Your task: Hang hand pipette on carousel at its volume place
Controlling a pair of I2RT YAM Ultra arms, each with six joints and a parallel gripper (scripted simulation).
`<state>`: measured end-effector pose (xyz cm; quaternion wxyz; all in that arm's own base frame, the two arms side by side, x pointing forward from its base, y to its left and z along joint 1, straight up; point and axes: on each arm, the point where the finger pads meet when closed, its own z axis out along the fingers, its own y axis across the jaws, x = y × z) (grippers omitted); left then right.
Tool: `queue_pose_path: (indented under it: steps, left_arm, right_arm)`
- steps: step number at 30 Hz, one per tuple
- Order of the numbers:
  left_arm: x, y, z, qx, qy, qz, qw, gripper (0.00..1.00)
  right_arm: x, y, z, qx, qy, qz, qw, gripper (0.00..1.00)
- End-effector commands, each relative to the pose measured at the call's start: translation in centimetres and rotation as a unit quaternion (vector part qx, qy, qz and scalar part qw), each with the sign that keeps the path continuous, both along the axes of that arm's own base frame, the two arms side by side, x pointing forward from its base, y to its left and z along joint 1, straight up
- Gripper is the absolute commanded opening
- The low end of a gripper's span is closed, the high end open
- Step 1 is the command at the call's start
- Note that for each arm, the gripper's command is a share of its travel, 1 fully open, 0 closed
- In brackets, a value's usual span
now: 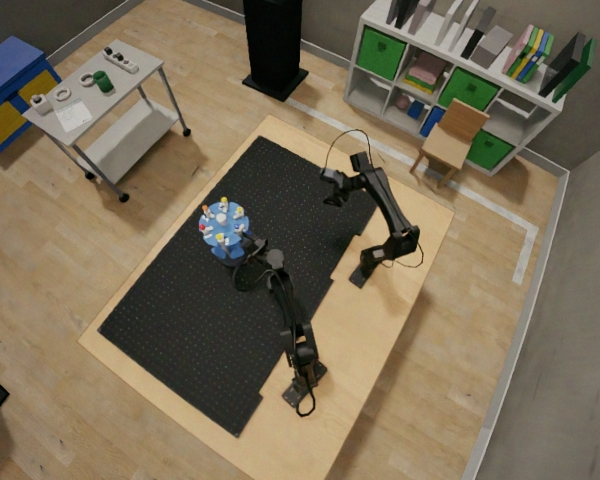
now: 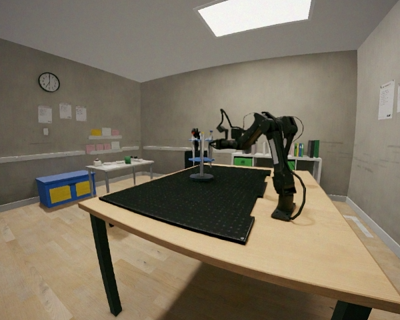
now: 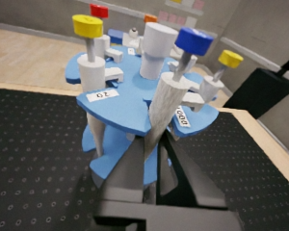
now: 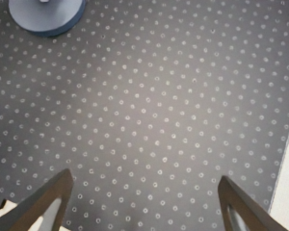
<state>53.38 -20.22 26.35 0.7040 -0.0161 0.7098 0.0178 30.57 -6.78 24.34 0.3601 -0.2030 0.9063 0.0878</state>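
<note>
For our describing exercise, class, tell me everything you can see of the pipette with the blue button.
The pipette has a blue round button, a thin grey stem and a pale, streaky, plastic-looking body with a short white hook. It leans, button up, at the blue carousel's edge, beside the 1000 label. The left jaws grip its lower body; its bottom end is hidden.

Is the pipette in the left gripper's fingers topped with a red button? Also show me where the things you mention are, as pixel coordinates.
No, the pipette (image 3: 165, 103) between the left gripper's fingers has a blue button (image 3: 194, 41).
</note>
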Motion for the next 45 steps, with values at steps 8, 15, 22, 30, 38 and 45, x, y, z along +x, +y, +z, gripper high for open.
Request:
queue_pose_path:
  steps: [8,15,22,30,38,45]
  left_arm:
    - [0.0,1.1,3.0,-0.011,-0.025,0.019,0.999,0.12]
    - [0.0,1.1,3.0,-0.011,-0.025,0.019,0.999,0.12]
    - [0.0,1.1,3.0,-0.011,-0.025,0.019,0.999,0.12]
    - [0.0,1.1,3.0,-0.011,-0.025,0.019,0.999,0.12]
    - [0.0,1.1,3.0,-0.011,-0.025,0.019,0.999,0.12]
    - [0.1,-0.1,0.9,0.000,-0.007,0.065,0.998,0.12]
  right_arm:
    - [0.3,-0.2,0.9,-0.003,-0.019,0.002,1.000,1.00]
    - [0.3,-0.2,0.9,-0.003,-0.019,0.002,1.000,1.00]
    - [0.3,-0.2,0.9,-0.003,-0.019,0.002,1.000,1.00]
    - [0.3,-0.2,0.9,-0.003,-0.019,0.002,1.000,1.00]
    - [0.3,-0.2,0.9,-0.003,-0.019,0.002,1.000,1.00]
    - [0.3,-0.2,0.9,-0.003,-0.019,0.002,1.000,1.00]
